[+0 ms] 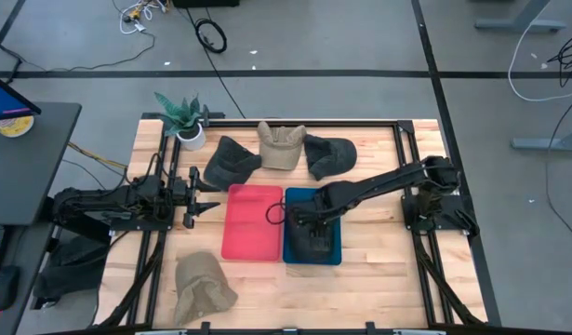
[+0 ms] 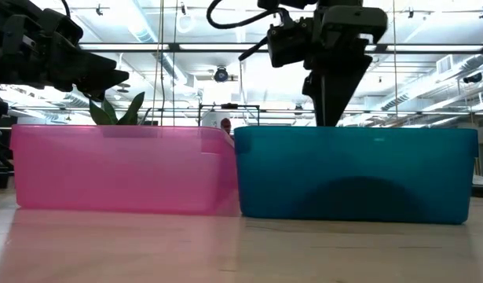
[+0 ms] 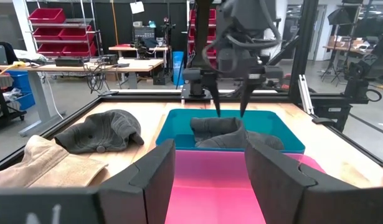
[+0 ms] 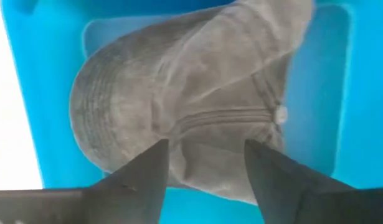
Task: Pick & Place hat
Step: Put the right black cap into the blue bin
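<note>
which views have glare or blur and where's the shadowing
Low view: bright ceiling lights leave the right gripper a dark silhouette, and a dark shape shows through the blue bin wall. Right wrist view: the grey hat is soft, and the edge beside the bin is blown out white. High view: evenly lit. Left wrist view: its own fingers are dark.

A dark grey hat point(image 4: 197, 106) lies crumpled inside the blue bin point(image 1: 334, 253) at lower centre of the high view, its stitched crown and top button facing up. Three more hats rest on the table in the upper centre: a dark grey hat point(image 1: 232, 161), a tan hat point(image 1: 281, 145) and another dark hat point(image 1: 328, 154), side by side. A further tan hat point(image 1: 202, 287) lies at lower left.
</note>
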